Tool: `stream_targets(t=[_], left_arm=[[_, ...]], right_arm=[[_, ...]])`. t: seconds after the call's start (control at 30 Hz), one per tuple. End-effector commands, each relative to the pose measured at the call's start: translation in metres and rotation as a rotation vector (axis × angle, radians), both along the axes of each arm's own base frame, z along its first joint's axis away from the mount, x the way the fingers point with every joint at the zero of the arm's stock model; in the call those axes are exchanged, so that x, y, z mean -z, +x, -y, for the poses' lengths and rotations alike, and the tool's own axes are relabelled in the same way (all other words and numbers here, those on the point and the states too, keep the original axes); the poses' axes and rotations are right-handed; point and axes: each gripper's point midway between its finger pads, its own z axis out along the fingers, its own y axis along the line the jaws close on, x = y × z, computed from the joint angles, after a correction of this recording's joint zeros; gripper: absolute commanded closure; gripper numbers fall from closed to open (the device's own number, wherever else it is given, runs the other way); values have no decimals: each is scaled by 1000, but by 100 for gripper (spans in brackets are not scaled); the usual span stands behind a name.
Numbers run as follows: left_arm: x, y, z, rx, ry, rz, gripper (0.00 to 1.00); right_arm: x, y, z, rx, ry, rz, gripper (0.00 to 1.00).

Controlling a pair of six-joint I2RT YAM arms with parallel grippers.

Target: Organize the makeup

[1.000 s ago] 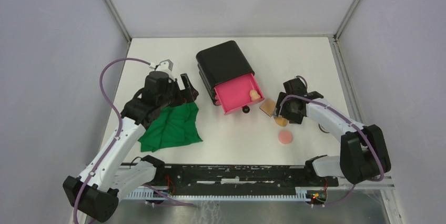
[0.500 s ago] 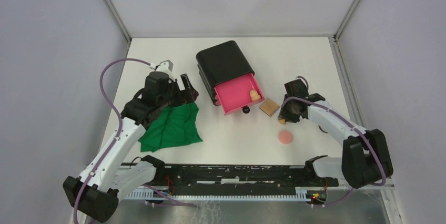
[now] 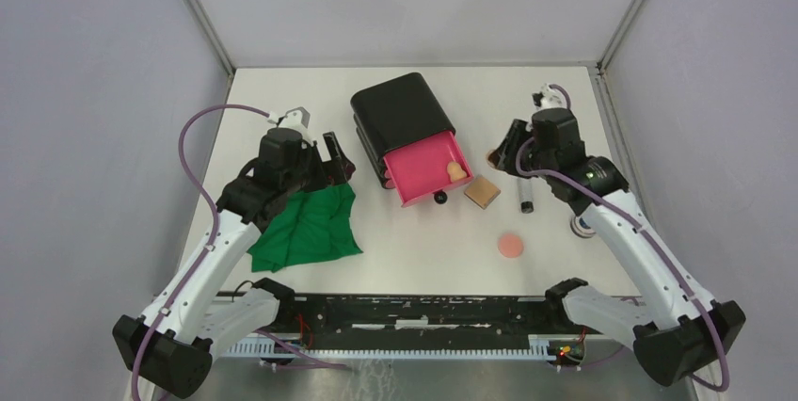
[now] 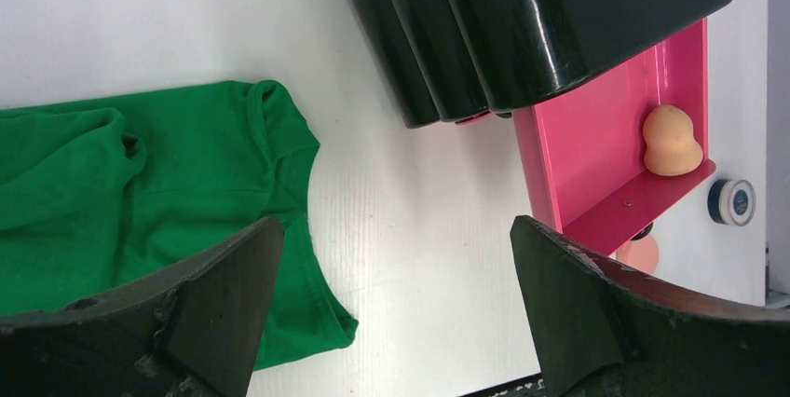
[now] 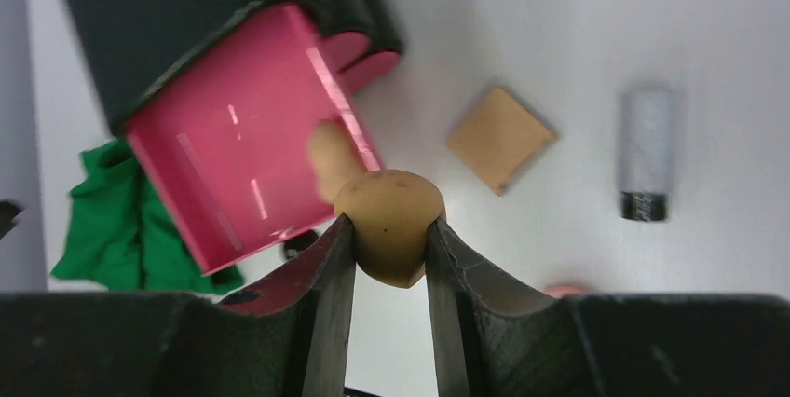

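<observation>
Right fingers (image 5: 321, 290) pinch 1 orange sponge (image 5: 389, 220), left fingers (image 4: 219, 290) gape empty; centre it over the pink drawer (image 5: 224, 164), release low.

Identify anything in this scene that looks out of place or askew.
The green cloth lies crumpled beside the black box. The box sits at an angle to the edges of the table, its pink drawer pulled open.
</observation>
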Motion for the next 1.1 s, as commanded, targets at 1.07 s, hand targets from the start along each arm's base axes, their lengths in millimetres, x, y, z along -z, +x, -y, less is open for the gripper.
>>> stream_targets(t=[1.07], left_arm=[[-33, 38, 36, 66, -129, 88, 1]], right_arm=[[30, -52, -78, -434, -67, 157, 27]])
